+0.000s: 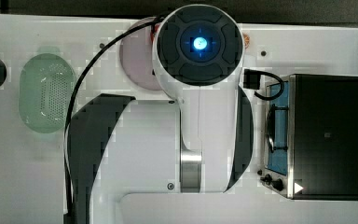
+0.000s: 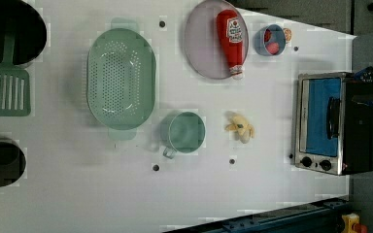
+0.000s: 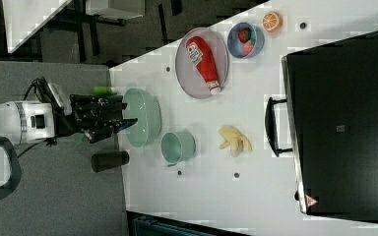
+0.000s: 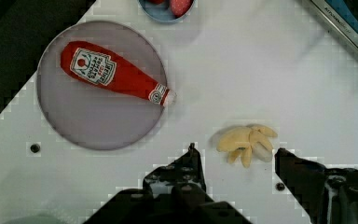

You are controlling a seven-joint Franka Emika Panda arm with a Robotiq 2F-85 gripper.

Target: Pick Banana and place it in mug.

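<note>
The banana (image 2: 240, 127) lies on the white table, pale yellow with cream peel flaps, between the mug (image 2: 184, 132) and the toaster oven (image 2: 330, 121). In the right view the banana (image 3: 235, 140) is to the right of the teal mug (image 3: 177, 146), a short gap apart. The mug stands upright with nothing in it. My gripper (image 4: 236, 148) hangs open, well above the table, and in the wrist view the banana (image 4: 247, 142) shows between its dark fingers (image 4: 191, 161). Nothing is held. In the right view the gripper (image 3: 126, 110) hangs off the white arm.
A pale green perforated basket (image 2: 121, 77) sits beside the mug. A ketchup bottle (image 2: 233, 41) lies on a grey plate (image 2: 201, 43), next to a blue bowl (image 2: 258, 41) of red fruit. An orange slice (image 3: 271, 20) lies past the bowl. A green spatula (image 2: 5, 92) and dark pots stand at the left view's left.
</note>
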